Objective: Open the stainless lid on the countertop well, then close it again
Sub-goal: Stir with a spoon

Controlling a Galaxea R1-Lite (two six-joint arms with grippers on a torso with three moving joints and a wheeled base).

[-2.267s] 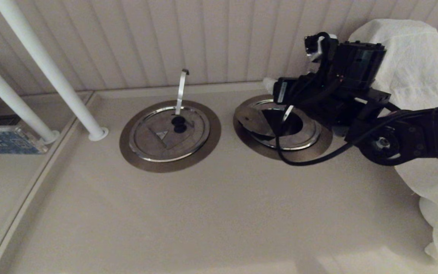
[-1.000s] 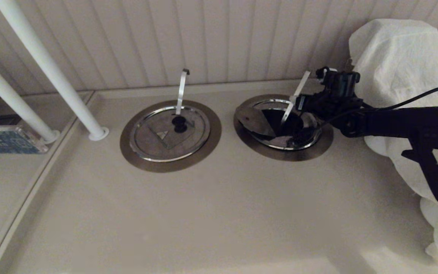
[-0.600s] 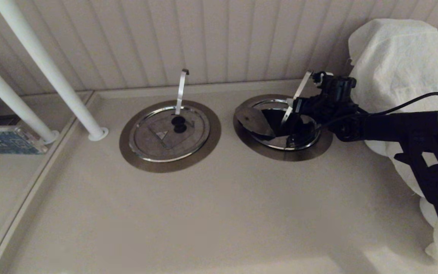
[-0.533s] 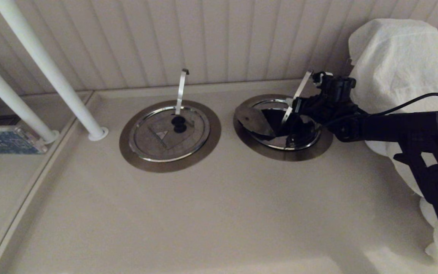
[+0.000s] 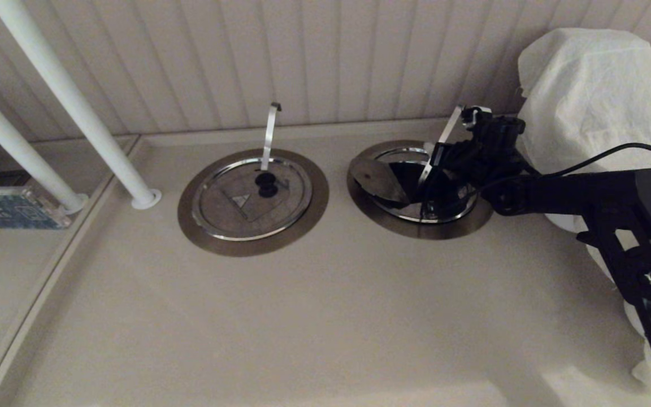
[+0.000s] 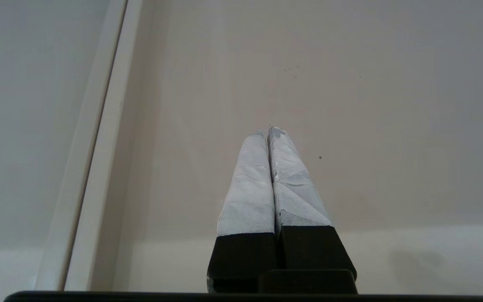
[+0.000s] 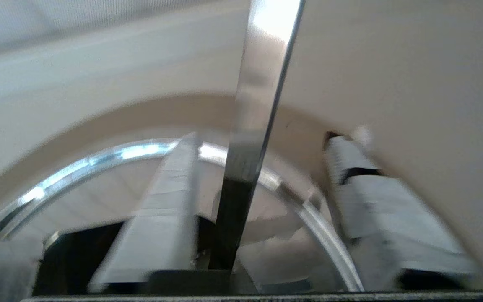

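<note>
The stainless lid (image 5: 410,216) sits in the countertop well (image 5: 416,232) at the right. Its wedge flap (image 5: 377,180) is folded back to the left and bares a dark opening (image 5: 407,172). The flat utensil handle (image 5: 448,127) leans up out of it. My right gripper (image 5: 444,169) reaches in from the right, low over the lid and open. In the right wrist view its fingers (image 7: 170,201) stand apart on either side of the handle (image 7: 262,84), above the lid's bright rim (image 7: 99,157). The black knob is hidden under the gripper. My left gripper (image 6: 268,130) is shut over bare counter.
The twin lid (image 5: 235,217) with its hooked upright handle (image 5: 269,135) lies shut in the left well. Two white slanted posts (image 5: 77,107) stand at the left. A white cloth-covered bulk (image 5: 597,90) rises right behind my right arm. The panelled wall is close behind the wells.
My right arm has swung from hanging over the well to reaching in low from the right. Since then the gripper has crept slightly left along the handle. The flap stays folded open.
</note>
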